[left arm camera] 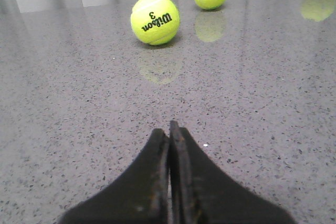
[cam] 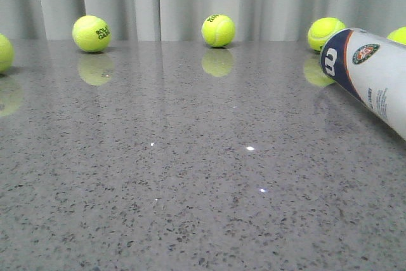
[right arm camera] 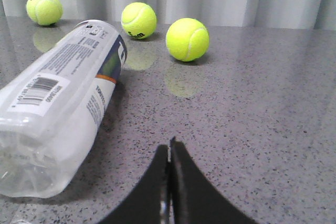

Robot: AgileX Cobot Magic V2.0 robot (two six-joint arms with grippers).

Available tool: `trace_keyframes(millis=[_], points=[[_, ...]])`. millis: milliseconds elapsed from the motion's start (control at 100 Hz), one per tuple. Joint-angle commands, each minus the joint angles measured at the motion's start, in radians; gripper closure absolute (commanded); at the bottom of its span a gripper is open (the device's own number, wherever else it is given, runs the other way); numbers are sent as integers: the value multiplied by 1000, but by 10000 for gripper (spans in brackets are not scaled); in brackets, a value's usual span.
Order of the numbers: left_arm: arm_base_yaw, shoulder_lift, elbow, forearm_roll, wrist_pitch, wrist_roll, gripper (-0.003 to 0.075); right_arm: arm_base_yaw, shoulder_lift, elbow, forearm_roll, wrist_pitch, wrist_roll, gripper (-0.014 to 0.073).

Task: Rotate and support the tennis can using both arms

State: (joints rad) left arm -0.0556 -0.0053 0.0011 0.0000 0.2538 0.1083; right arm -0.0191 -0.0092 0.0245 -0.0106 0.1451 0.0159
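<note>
The tennis can (cam: 371, 74) lies on its side at the right of the grey table, white with a navy panel, a "W" logo and a round badge. In the right wrist view the can (right arm camera: 60, 98) lies on the table off to one side of my right gripper (right arm camera: 169, 148), which is shut, empty and apart from it. My left gripper (left arm camera: 169, 132) is shut and empty over bare table; the can does not show in its view. Neither gripper shows in the front view.
Several yellow-green tennis balls lie along the table's far edge by a grey curtain: one at far left (cam: 92, 33), one in the middle (cam: 218, 30), one behind the can (cam: 325, 33). A Wilson ball (left arm camera: 155, 19) lies ahead of my left gripper. Three balls (right arm camera: 187, 39) lie ahead of my right gripper.
</note>
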Motion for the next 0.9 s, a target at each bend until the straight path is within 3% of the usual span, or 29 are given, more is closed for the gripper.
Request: trace_keyframes(millis=[0, 200, 400, 460, 890], points=[[-5, -34, 45, 0, -80, -8, 739, 1, -19, 4, 1, -79, -10, 654], [-5, -34, 45, 0, -80, -8, 739, 1, -18, -30, 1, -41, -10, 654], [-5, -34, 45, 0, -80, -8, 739, 1, 39, -241, 1, 354, -10, 654], [-5, -34, 45, 0, -80, -8, 739, 1, 74, -308, 1, 366, -10, 654], [-5, -34, 45, 0, -80, -8, 739, 1, 560, -802, 35, 616, -10, 645]])
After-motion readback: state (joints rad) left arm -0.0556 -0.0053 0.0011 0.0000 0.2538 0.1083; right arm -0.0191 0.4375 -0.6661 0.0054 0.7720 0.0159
